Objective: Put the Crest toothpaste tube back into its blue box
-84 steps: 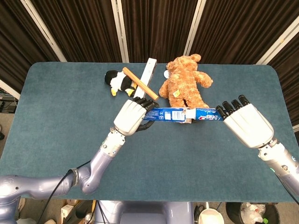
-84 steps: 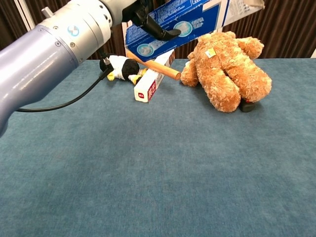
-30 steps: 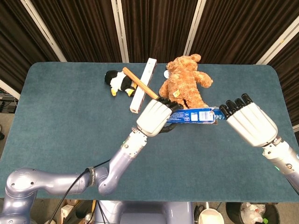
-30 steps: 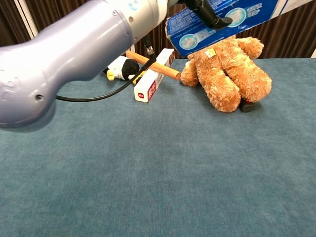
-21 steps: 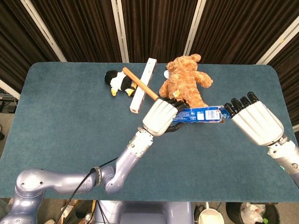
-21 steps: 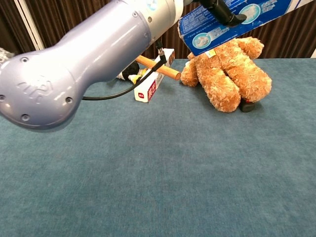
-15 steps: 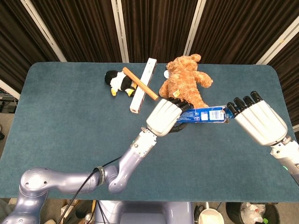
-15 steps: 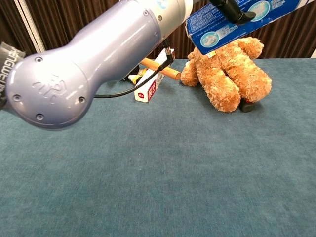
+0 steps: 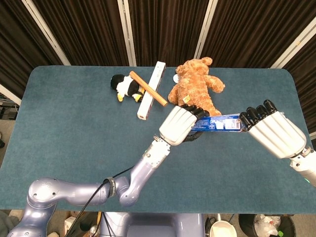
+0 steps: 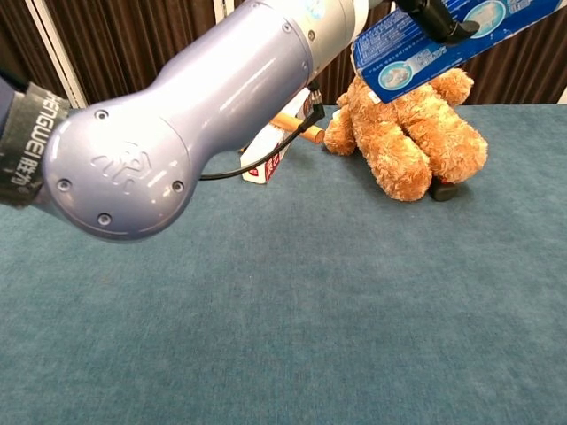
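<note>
In the head view my left hand (image 9: 180,124) grips the left end of the blue Crest box (image 9: 221,123), which is held tilted above the table, its right end higher, in front of the teddy bear. My right hand (image 9: 272,132) has its back to the camera and its fingertips (image 9: 256,112) at the box's right end. No part of the toothpaste tube shows; whatever lies under the right hand's fingers is hidden. In the chest view the blue box (image 10: 443,40) slants across the top right with the left hand's dark fingers (image 10: 436,16) around it. The right hand is outside that view.
A brown teddy bear (image 9: 192,86) lies at the back centre of the blue-green table (image 9: 74,128). Left of it are a white and red carton (image 9: 146,106), a wooden stick (image 9: 148,89) across it and a penguin toy (image 9: 126,87). My left arm (image 10: 221,97) fills much of the chest view.
My left hand carried the blue box to the right, toward my right hand. The tube's exposed length between box and right hand shrank until none shows. The right hand drifted slightly right.
</note>
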Action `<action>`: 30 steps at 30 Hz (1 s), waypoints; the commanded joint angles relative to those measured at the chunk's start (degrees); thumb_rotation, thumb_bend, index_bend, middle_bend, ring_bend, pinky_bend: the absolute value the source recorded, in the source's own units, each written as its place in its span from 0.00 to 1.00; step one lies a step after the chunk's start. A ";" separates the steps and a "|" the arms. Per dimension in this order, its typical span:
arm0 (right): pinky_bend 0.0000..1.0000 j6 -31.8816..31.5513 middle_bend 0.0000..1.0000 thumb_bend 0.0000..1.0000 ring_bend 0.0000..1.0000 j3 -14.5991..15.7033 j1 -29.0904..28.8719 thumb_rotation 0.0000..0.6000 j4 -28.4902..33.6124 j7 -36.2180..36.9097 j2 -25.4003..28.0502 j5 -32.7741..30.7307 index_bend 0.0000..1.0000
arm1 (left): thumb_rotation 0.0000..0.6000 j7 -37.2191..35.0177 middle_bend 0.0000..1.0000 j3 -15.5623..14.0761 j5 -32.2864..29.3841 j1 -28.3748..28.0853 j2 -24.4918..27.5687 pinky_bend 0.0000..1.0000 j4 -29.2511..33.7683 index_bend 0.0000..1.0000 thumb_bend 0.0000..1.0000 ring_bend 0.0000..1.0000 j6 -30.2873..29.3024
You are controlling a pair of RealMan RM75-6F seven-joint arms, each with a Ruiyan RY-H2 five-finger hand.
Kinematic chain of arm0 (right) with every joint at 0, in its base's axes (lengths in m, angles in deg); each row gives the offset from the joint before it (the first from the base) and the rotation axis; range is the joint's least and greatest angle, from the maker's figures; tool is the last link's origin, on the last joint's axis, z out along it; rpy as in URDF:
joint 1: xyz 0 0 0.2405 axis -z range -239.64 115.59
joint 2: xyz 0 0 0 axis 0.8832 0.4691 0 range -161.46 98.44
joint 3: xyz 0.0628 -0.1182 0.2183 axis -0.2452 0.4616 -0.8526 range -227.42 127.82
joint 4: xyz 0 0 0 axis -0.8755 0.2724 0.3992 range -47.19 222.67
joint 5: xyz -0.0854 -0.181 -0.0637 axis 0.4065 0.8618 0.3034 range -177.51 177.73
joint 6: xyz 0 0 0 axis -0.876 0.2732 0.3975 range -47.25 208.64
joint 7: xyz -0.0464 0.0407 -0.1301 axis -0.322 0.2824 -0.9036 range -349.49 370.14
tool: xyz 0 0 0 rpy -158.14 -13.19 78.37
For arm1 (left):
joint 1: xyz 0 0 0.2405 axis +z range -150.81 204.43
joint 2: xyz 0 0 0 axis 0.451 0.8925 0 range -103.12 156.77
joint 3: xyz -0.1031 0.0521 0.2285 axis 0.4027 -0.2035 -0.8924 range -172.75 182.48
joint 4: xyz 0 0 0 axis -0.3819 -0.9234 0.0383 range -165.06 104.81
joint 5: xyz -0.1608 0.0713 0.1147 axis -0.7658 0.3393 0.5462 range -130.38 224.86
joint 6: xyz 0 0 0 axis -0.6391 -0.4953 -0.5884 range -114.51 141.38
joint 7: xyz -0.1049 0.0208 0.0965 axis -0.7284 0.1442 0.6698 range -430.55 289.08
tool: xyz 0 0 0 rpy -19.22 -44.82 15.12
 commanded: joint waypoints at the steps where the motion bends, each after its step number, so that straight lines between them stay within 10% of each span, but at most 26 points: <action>1: 0.55 -0.47 0.71 0.41 0.64 0.14 -0.09 1.00 -0.54 0.04 0.15 0.76 0.63 | 1.00 -0.72 0.52 0.03 -0.12 -0.01 -0.46 0.52 -0.05 0.39 0.42 0.46 -0.41; 30: 0.23 -3.69 0.38 0.41 0.28 0.78 0.52 1.00 -6.80 -5.47 -0.88 5.64 0.21 | 1.00 -13.42 0.50 2.64 3.00 -1.28 -10.45 0.54 -8.91 0.37 0.47 0.45 -10.20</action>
